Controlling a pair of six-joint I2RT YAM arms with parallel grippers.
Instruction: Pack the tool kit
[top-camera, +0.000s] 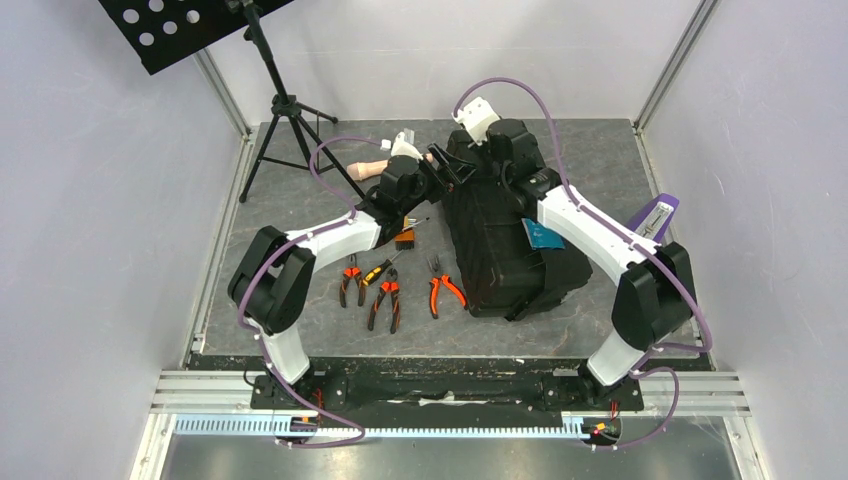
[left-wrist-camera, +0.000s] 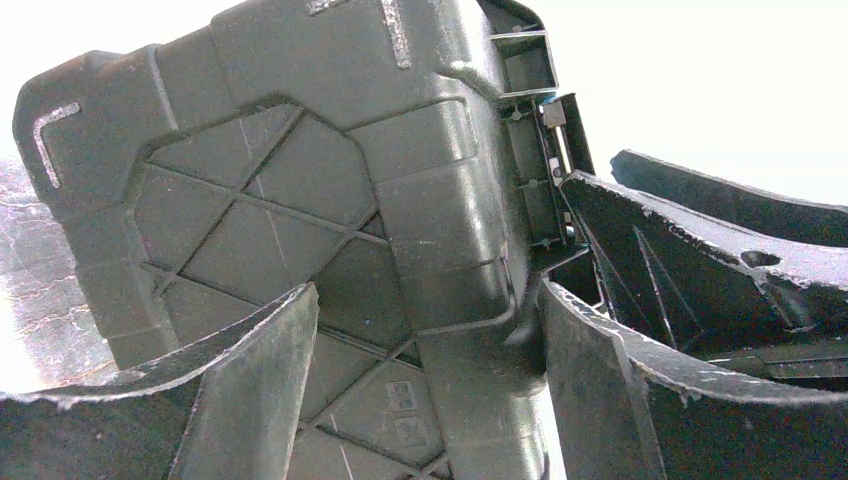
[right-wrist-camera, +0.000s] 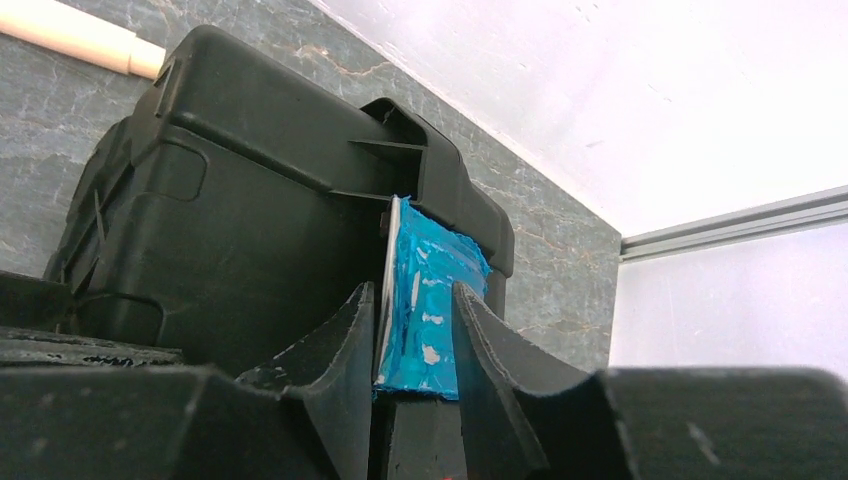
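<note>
The black toolbox (top-camera: 500, 240) lies tilted on the dark table, its ribbed underside (left-wrist-camera: 280, 180) filling the left wrist view. My left gripper (top-camera: 450, 172) (left-wrist-camera: 428, 290) stands open, its fingers straddling a raised corner of that underside without clamping it. At the box's far end my right gripper (top-camera: 482, 150) (right-wrist-camera: 414, 290) is shut on a blue latch (right-wrist-camera: 430, 270), one finger on each face. A second blue latch (top-camera: 543, 235) shows on the box's side. Three orange-handled pliers (top-camera: 350, 278) (top-camera: 385, 300) (top-camera: 443, 290) and a yellow-black screwdriver (top-camera: 383, 268) lie left of the box.
A beige cylindrical handle (top-camera: 368, 170) (right-wrist-camera: 80, 35) lies behind my left gripper. A purple object (top-camera: 655, 213) sits at the right edge of the table. A tripod stand (top-camera: 285, 110) occupies the far left corner. A small orange-black item (top-camera: 405, 237) lies under my left forearm.
</note>
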